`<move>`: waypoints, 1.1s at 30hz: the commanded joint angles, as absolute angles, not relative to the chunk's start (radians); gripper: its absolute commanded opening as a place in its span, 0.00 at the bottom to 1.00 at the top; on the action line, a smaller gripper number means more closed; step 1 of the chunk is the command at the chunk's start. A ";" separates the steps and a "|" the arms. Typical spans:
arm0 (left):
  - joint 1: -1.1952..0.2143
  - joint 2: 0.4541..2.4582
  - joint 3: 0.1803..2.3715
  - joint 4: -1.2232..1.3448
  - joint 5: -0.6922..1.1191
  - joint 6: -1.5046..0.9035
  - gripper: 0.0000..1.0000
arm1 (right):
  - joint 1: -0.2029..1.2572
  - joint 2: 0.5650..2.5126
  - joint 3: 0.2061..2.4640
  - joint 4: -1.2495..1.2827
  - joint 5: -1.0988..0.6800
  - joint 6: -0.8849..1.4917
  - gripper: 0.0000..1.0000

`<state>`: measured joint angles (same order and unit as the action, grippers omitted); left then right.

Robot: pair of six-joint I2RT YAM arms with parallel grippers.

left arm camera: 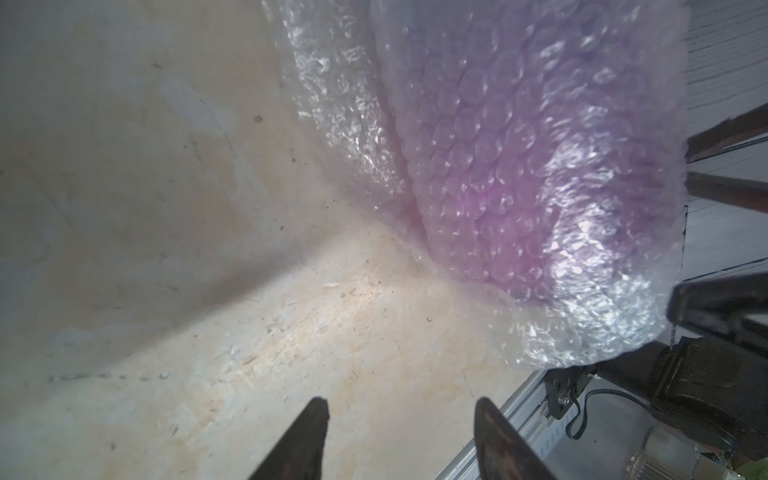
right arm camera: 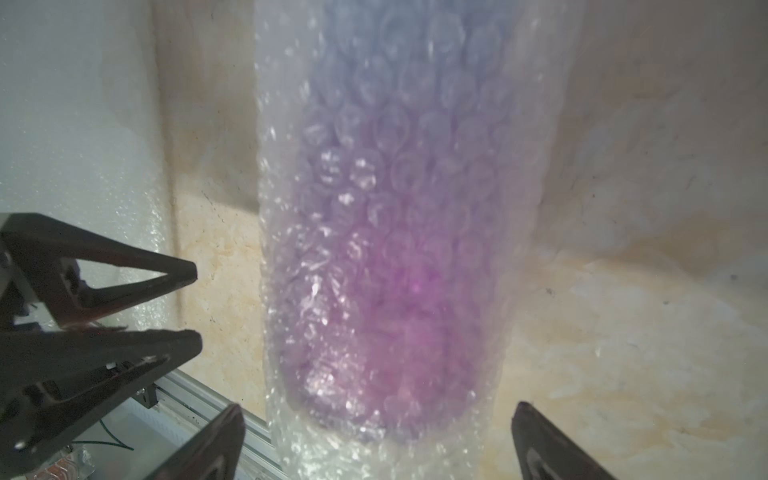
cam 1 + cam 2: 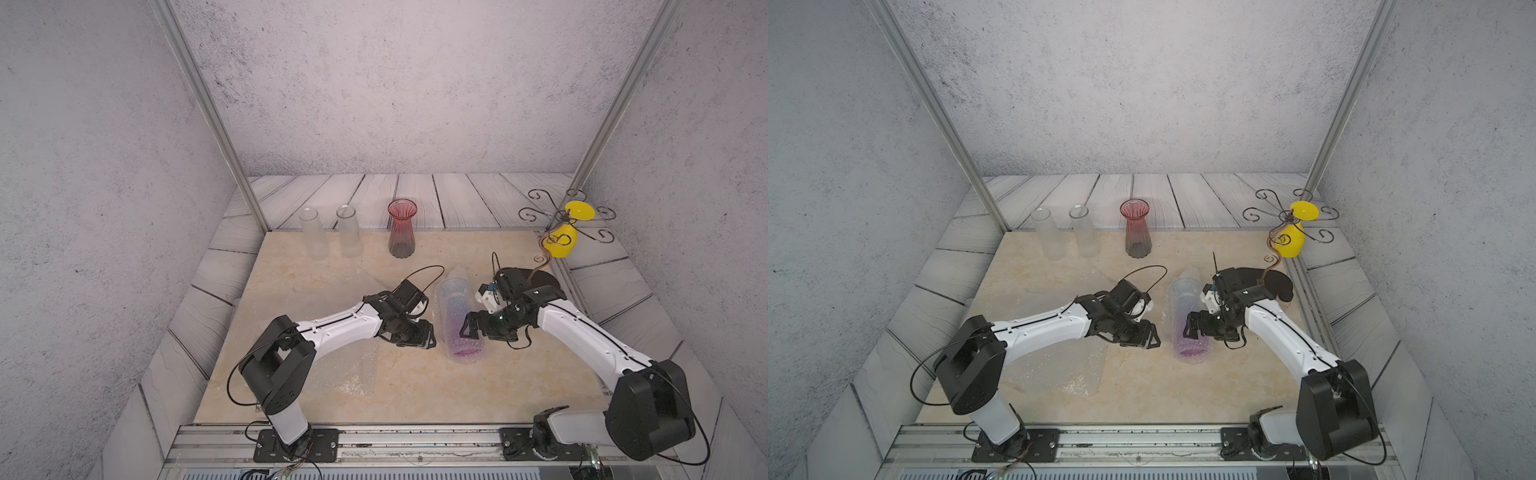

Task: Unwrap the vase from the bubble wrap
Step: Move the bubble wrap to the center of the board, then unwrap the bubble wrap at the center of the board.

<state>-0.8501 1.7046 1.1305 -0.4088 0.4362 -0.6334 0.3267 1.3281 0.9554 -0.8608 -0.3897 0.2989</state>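
A vase (image 3: 459,328) tinted purple and blue sits inside a tube of clear bubble wrap (image 3: 451,291) mid-table, its purple end nearest the front; I cannot tell if it stands or lies. My right gripper (image 2: 379,409) is open, above the wrapped purple end (image 2: 399,299); both top views show it (image 3: 467,328) (image 3: 1190,328). My left gripper (image 1: 402,405) is open and holds nothing, just left of the wrapped vase (image 1: 519,174) over bare table, seen from above (image 3: 432,336) (image 3: 1156,336).
A flat crinkled bubble wrap sheet (image 3: 345,374) lies under the left arm. At the back stand a red vase (image 3: 402,228) and two clear frosted vessels (image 3: 313,235) (image 3: 348,230). A scrolled wire stand (image 3: 536,214) with a yellow vase (image 3: 561,243) is back right. Metal rail (image 3: 374,440) along the front.
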 commanded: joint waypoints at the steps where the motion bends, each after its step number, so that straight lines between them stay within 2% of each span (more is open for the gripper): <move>1: -0.875 1.740 1.147 -0.360 0.454 -0.660 0.58 | 0.344 1.282 0.932 -0.916 -0.402 0.296 0.99; 9: -0.890 1.779 1.153 -0.319 0.448 -0.668 0.57 | 0.374 1.321 0.935 -0.913 -0.376 0.301 1.00; 18: -0.891 1.821 1.156 -0.270 0.474 -0.670 0.56 | 0.374 1.321 0.945 -0.927 -0.368 0.295 0.71; 23: -0.900 1.814 1.139 -0.249 0.467 -0.672 0.55 | 0.374 1.325 0.945 -0.932 -0.364 0.294 0.43; 31: -0.923 1.820 1.141 -0.241 0.445 -0.679 0.55 | 0.374 1.326 0.936 -0.916 -0.351 0.308 0.15; 33: -0.928 1.825 1.145 -0.246 0.439 -0.679 0.54 | 0.373 1.313 0.936 -0.917 -0.333 0.309 0.11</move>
<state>-0.9154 1.8153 1.1343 -0.2497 0.4541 -0.6792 0.3721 1.3163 0.9371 -0.9092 -0.3599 0.3080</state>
